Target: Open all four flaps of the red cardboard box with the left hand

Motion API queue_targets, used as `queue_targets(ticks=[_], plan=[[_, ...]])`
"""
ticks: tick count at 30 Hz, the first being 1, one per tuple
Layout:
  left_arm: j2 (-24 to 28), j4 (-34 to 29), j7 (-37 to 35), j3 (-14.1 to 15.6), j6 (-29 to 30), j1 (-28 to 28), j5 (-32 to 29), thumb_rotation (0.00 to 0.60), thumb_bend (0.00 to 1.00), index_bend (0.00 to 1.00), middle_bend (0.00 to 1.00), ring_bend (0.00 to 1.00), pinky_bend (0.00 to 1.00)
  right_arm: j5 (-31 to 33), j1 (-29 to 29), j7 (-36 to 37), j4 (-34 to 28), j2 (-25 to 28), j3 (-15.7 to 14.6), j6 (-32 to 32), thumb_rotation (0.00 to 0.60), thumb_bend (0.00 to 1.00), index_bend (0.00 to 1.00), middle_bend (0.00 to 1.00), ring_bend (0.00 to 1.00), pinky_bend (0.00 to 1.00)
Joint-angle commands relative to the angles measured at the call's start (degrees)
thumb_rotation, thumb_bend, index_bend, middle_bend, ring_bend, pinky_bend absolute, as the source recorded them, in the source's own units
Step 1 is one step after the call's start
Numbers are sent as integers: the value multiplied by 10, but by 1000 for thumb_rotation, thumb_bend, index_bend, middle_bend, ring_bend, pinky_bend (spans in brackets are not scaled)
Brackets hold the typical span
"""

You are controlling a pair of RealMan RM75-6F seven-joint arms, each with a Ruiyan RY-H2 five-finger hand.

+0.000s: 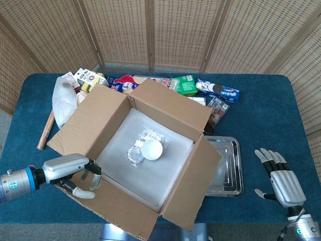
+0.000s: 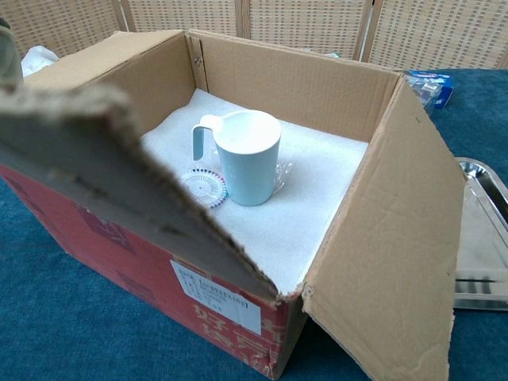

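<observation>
The red cardboard box [image 2: 119, 266] stands mid-table with brown flaps. In the head view my left hand [image 1: 70, 171] pushes the left end of the near flap [image 1: 118, 208], which is folded outward toward me. The left flap [image 1: 85, 120] lies spread out, the far flap [image 1: 173, 103] leans back, and the right flap [image 1: 193, 183] hangs outward. Inside, on white foam, stand a pale blue mug [image 2: 248, 159] and a round pin wheel [image 2: 203, 187]. The near flap [image 2: 119, 163] juts low across the chest view. My right hand [image 1: 281, 181] rests open, far from the box.
A steel tray [image 1: 233, 170] lies right of the box, partly under the right flap. Snack boxes and a biscuit pack [image 1: 218, 90] line the far side. A white bag [image 1: 62, 100] and a wooden stick [image 1: 45, 133] lie at the far left.
</observation>
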Motion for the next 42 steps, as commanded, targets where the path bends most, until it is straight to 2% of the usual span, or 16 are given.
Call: queue_targets(ticks=[1,12,18,23,27,28,30,32,34,35,36,42], plan=[[-6,-5,35,9,-19,-2,-12,195,0,585,517,370,560,0,0,1,0,0,0,0,600,0,0,0,0,0],[-30,-13,82,43,-50,-19,-31,196,0,575,513,368,553,-3,-1,2,-1,2,0,3,600,0,0,0,0,0],[-33,-9,163,25,-25,4,-96,187,0,561,470,317,444,-3,-1,4,-2,3,0,4,600,0,0,0,0,0],[-42,-15,258,-1,-8,39,-182,181,0,501,361,228,365,-3,-2,5,-2,3,0,4,600,0,0,0,0,0],[-61,-14,368,-29,17,72,-259,182,0,399,175,124,311,-4,-2,5,-2,4,-1,4,600,0,0,0,0,0],[-66,-13,395,-34,23,80,-278,206,0,383,144,101,296,-4,-2,5,-2,4,-1,4,600,0,0,0,0,0],[-78,-11,452,-46,35,95,-314,298,0,355,101,66,268,-4,-2,5,-3,4,-1,4,600,0,0,0,0,0],[-88,-6,506,-57,51,107,-345,460,0,314,68,33,237,-4,-2,5,-3,4,0,5,600,0,0,0,0,0],[-103,0,577,-70,74,124,-380,564,0,276,49,15,208,-5,-2,5,-3,4,-1,5,600,0,0,0,0,0],[-109,4,608,-76,86,130,-396,593,0,254,35,8,192,-6,-2,6,-3,4,-1,5,600,0,0,0,0,0],[-116,6,643,-83,98,138,-418,599,0,242,28,4,184,-6,-2,5,-3,4,-1,6,600,0,0,0,0,0],[-136,26,740,-113,139,157,-490,600,0,198,4,0,158,-8,-3,4,-4,4,-2,7,600,0,0,0,0,0]])
